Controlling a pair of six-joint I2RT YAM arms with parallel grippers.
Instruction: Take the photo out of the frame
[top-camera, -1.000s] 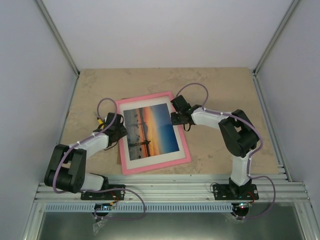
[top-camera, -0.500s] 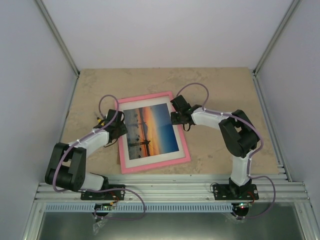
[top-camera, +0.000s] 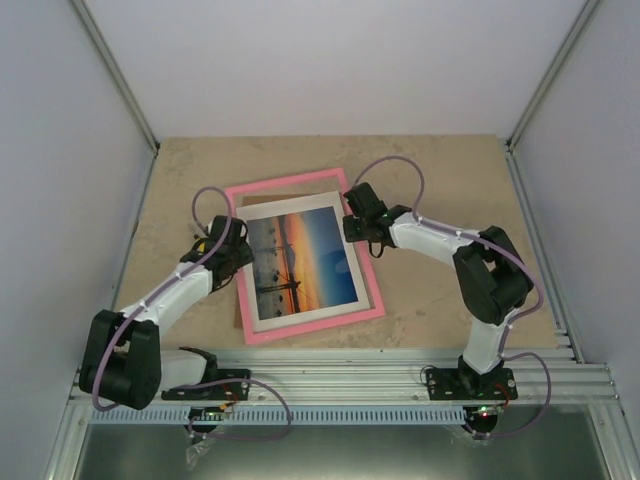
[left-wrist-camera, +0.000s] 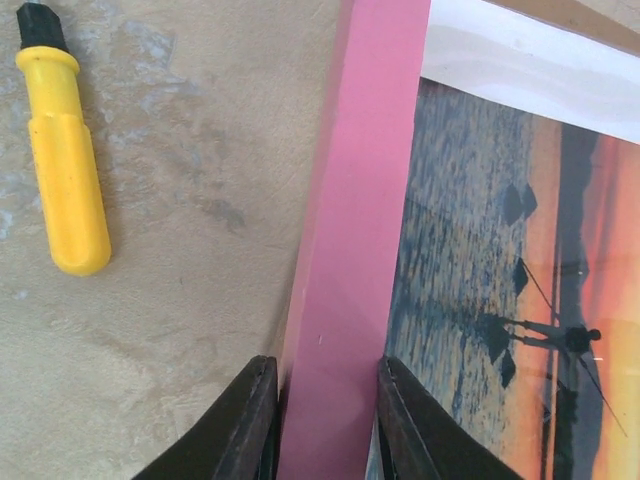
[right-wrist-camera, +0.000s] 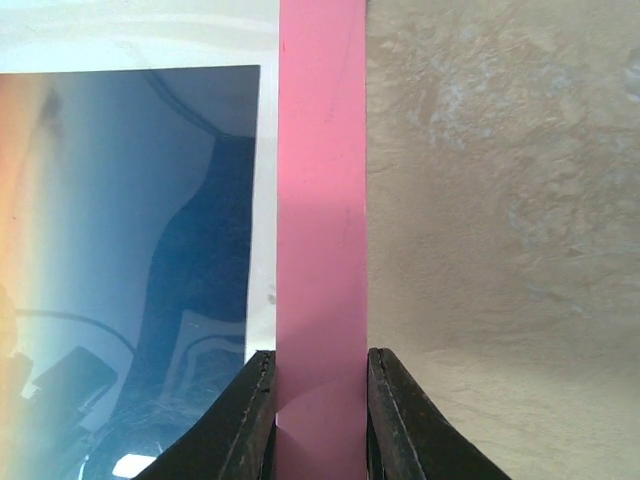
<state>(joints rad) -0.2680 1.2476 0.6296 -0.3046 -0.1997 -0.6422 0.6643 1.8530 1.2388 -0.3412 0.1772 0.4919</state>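
Separating frame (top-camera: 285, 183) from photo (top-camera: 300, 262), mid-step. Clamped left gripper (left-wrist-camera: 320, 420) on left rail, right gripper (right-wrist-camera: 318, 410) on right rail. Saw photo flat on mat (top-camera: 300, 316) inside frame. Probably needed level joint lift next.

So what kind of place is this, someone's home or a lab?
Most likely a lab robot cell, not a home: plain white panel walls enclose a stone-patterned table, and the left arm and right arm are bolted to an aluminium rail at its near edge.

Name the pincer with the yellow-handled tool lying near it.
The left pincer; the yellow-handled tool lies on the table beside it, none near the right pincer.
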